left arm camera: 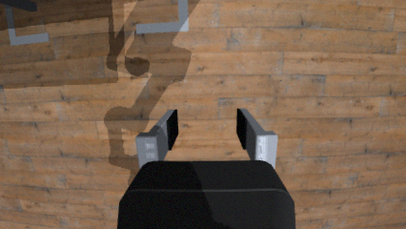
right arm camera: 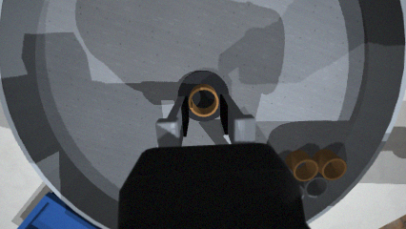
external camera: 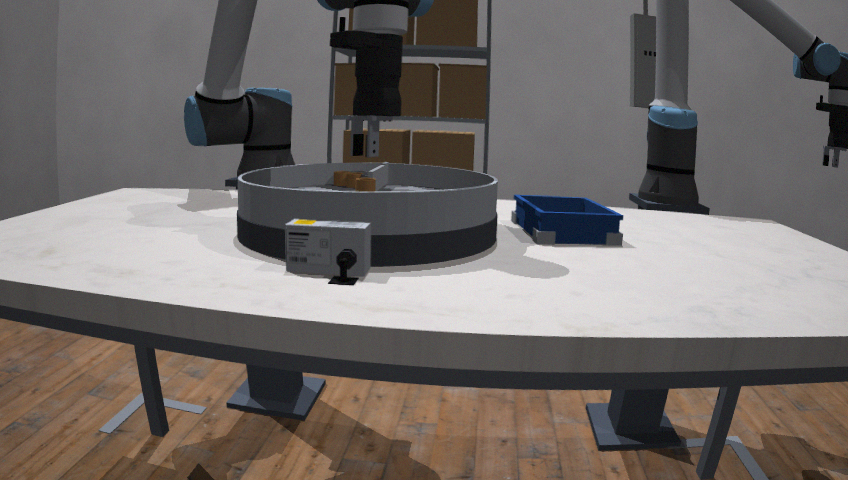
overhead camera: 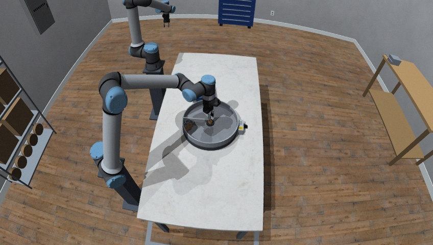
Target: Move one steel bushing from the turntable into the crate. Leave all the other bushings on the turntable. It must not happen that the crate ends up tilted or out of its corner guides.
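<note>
Steel-grey round bushing (right arm camera: 310,192) lies beside two copper-coloured ones (right arm camera: 297,159). We have the right gripper (overhead camera: 210,117) (external camera: 365,155) (right arm camera: 204,107) half open (holding nothing), the left gripper (overhead camera: 166,26) (external camera: 830,165) (left arm camera: 207,121) wide and empty.

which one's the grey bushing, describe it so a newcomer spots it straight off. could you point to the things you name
On the white table (overhead camera: 206,188) (external camera: 684,291) sits a big round grey turntable (overhead camera: 210,145) (external camera: 366,208). Near its wall, three bushings cluster together, seen clearly in the right wrist view. The grey bushing (right arm camera: 315,187) is the only one not orange-brown; it touches or nearly touches that pair.

Grey walls (overhead camera: 304,16) (external camera: 553,118) surround a wooden floor (overhead camera: 304,181) (external camera: 476,428) (left arm camera: 310,95) and 1 blue cabinet (overhead camera: 236,11).
</note>
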`<state>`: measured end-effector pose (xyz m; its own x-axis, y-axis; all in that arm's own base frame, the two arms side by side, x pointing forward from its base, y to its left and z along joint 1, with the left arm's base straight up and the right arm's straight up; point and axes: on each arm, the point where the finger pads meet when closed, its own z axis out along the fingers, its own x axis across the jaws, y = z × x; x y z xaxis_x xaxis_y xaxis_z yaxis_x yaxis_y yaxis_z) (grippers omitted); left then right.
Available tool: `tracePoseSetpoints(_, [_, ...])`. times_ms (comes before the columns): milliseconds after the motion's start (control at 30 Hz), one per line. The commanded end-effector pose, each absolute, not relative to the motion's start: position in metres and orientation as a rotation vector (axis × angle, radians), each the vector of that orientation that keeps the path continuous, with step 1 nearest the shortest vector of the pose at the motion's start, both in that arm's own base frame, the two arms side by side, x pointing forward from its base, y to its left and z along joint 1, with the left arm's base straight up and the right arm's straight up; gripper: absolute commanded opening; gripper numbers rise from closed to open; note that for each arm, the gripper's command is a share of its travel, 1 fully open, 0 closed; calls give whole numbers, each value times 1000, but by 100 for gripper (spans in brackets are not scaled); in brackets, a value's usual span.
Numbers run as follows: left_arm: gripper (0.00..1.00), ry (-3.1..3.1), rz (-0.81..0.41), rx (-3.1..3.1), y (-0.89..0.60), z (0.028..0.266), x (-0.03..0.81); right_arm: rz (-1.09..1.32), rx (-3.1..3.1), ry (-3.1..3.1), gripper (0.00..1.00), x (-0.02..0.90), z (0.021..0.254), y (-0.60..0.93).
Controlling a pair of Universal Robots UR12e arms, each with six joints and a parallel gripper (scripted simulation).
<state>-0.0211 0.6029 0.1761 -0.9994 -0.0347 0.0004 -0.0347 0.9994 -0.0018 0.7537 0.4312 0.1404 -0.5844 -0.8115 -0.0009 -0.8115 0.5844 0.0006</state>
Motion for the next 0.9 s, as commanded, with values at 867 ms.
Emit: tracePoseSetpoints(867, [100, -3141, 0, 55, 604, 177, -21, 2, -1522, 2746, 39, 748, 142, 431])
